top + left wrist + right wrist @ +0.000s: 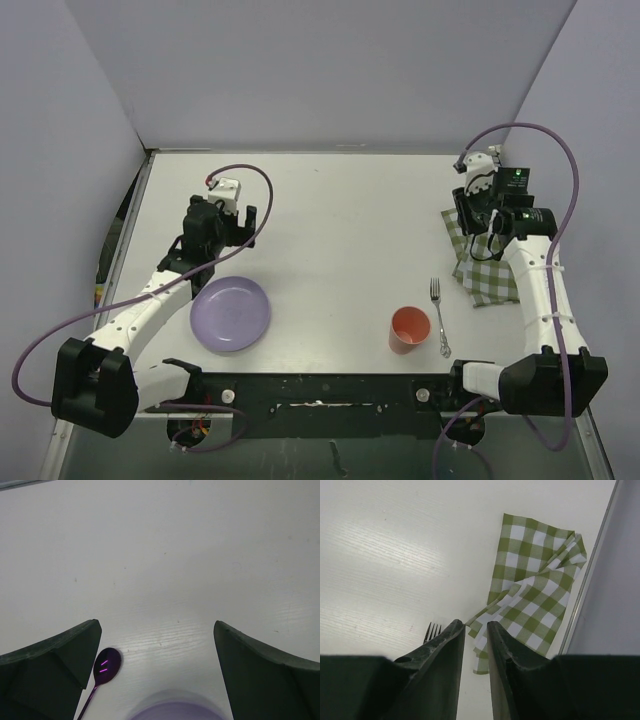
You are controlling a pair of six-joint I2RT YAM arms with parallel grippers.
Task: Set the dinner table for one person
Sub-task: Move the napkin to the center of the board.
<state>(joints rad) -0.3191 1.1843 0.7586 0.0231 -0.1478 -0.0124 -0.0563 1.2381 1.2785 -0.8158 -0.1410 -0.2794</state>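
Left pincer (156,630) gapes wide and empty over the white surface (340,220) filling the view, near spoon (106,664) and plate (231,313); right pincer (476,625) is nearly closed, empty above the limp checked cloth (530,590); the surface looks rigid, slick, ungraspable.

Desk (340,220): plain white, with thin silvery edging.
Plate (231,313): pale lilac, unpatterned.
Cup (409,329): coral orange, inside and out.
Fork (438,317): silver.
Spoon (107,666): glossy dark purple, with bright magenta glints.
Cloth (530,595): green-and-white gingham check.
Left pincer (156,624): dark greenish-black.
Arms (150,295): white links, black joints and bases.
Cables (240,168): dull purple.
Walls (330,70): flat pale grey with a bluish tint.
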